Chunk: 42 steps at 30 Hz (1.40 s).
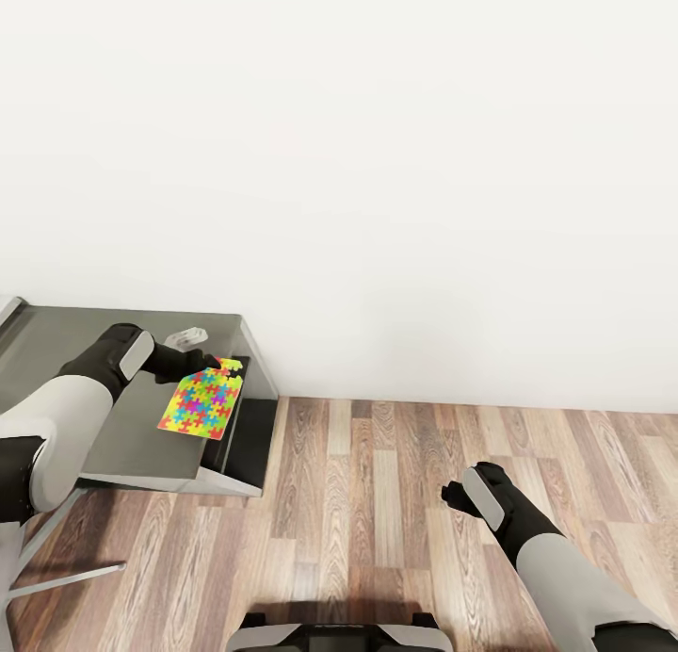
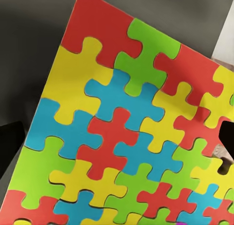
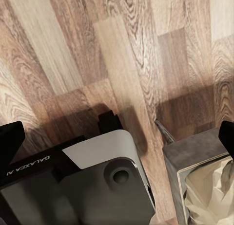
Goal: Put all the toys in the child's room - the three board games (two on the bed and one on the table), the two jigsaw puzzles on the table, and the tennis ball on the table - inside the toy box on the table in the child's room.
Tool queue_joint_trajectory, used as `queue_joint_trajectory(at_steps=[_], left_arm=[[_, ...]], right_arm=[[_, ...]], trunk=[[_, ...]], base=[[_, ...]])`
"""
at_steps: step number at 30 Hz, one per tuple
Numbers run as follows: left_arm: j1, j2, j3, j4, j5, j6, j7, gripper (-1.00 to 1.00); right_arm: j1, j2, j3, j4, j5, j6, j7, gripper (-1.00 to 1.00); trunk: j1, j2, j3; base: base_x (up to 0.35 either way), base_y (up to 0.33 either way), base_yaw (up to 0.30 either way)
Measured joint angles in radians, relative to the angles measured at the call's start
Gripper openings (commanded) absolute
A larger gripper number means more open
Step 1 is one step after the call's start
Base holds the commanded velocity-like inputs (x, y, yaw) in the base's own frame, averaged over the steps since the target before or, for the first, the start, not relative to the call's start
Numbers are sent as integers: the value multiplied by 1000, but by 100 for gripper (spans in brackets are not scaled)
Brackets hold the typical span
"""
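Multicoloured jigsaw puzzle [image 1: 201,402] lay free beneath open left gripper [image 1: 209,362], at the edge of the grey cabinet [image 1: 66,336]. Step, I'd judge: setting it down on the cabinet top, now released. Right gripper [image 1: 454,494] over wood floor [image 1: 377,482], w/ fingers apart, empty. Count: 1 puzzle, 2 grippers.

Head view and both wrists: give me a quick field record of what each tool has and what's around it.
left tool: open and empty, above the multicoloured jigsaw puzzle board
puzzle position: resting, not held, on the dark grey-topped cabinet
on cabinet: small pale grey object, behind the left tool
right tool: empty, over the wood-plank floor; open or shut unclear
background: plain white wall
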Motion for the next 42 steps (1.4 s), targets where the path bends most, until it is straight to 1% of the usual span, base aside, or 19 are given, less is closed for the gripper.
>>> queue_joint_trajectory(at_steps=[3,6,12,18,21,25,30,34,36,42], left_arm=[[1,4,1,1,7,0,-1,100],[1,14,1,-6,-12,-2,-1,100],[1,32,6,-30,-8,-2,-11,100],[1,59,5,-61,-14,-3,-109,100],[1,66,5,-64,-16,-3,-127,100],[1,74,5,-66,-16,-4,-136,100],[1,100,9,-67,-13,-2,-143,100],[1,115,11,-68,-9,2,-151,100],[1,128,12,-68,-8,5,-167,100],[0,177,13,-71,-7,19,-254,100]], right_arm=[[0,0,0,0,0,0,0,100],[0,0,0,0,0,0,0,100],[0,0,0,0,0,0,0,100],[0,0,0,0,0,0,0,100],[0,0,0,0,0,-1,0,100],[0,0,0,0,0,-1,0,100],[0,0,-1,0,0,-1,0,100],[0,0,-3,-1,-1,-2,0,100],[0,0,-4,-4,-1,-3,0,100],[0,-1,-3,-46,-2,-4,1,100]], trunk=[[0,0,0],[0,0,0],[0,0,0],[0,0,0],[0,0,0],[0,0,0],[0,0,0],[0,0,4],[0,0,7],[0,0,17]], base=[[0,0,0],[0,0,0],[0,0,0],[0,0,0],[0,0,0],[0,0,0],[0,0,0],[0,0,0],[0,0,0],[0,0,0]])
